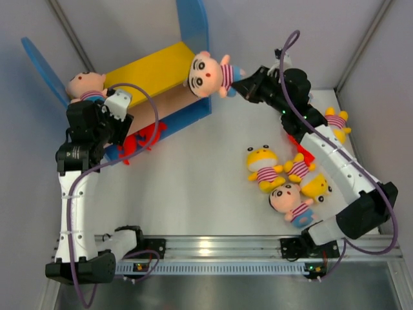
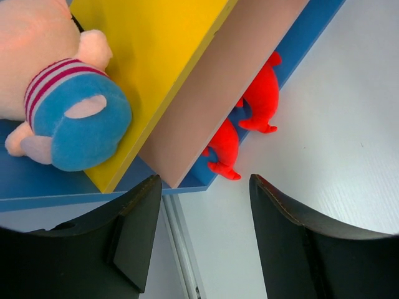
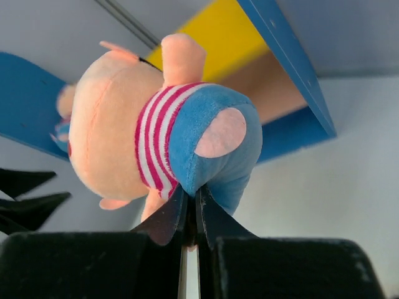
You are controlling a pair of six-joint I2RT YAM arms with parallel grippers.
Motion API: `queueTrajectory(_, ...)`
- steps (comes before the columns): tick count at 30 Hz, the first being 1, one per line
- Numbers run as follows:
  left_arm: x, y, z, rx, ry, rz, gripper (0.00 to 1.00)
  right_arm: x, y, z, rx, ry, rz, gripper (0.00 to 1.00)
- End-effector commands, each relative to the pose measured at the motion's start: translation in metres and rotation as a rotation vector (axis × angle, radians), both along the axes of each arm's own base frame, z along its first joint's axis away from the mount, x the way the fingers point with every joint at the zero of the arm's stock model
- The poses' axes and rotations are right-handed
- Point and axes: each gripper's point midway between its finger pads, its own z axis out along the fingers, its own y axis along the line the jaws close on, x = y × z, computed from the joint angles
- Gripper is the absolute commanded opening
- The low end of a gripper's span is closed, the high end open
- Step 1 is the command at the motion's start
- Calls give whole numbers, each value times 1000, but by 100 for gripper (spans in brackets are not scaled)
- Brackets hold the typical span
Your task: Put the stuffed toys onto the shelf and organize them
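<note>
Holding a pink-faced doll (image 3: pixel 143 131) up at the shelf's (image 1: pixel 151 70) right end.
The right fingers (image 3: pixel 190 198) are pinched tight on the doll's blue bottom, at the right end of the yellow board. The left fingers (image 1: pixel 122 119) stand apart with nothing between them, by the shelf's left end, where a second doll (image 2: pixel 62 106) lies on the yellow board. Red monsters (image 2: pixel 259 99) poke out beneath the tan board. A cluster of loose toys (image 1: pixel 261 166) lies on the desk (image 1: pixel 200 174).

Doll (image 3: pixel 156 124): pink face, red-white striped shirt, blue bottom. Shelf (image 1: pixel 193 29): blue sides, yellow board. Monster (image 2: pixel 263 99): red.
</note>
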Motion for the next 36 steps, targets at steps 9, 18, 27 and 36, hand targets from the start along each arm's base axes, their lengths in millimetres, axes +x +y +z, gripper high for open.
queueTrajectory(9, -17, 10, -7, 32, -9, 55, 66, 60, 92, 106, 421, -60, -275, 0)
queueTrajectory(18, -19, 10, -8, 76, -12, 41, 67, 105, 143, 104, 538, -60, -519, 0)
queueTrajectory(27, -22, 12, -16, 134, 8, 41, 68, 132, 147, 47, 534, -11, -650, 0)
queueTrajectory(36, -22, 11, -15, 119, 5, 44, 69, 151, 159, 27, 550, 3, -617, 0)
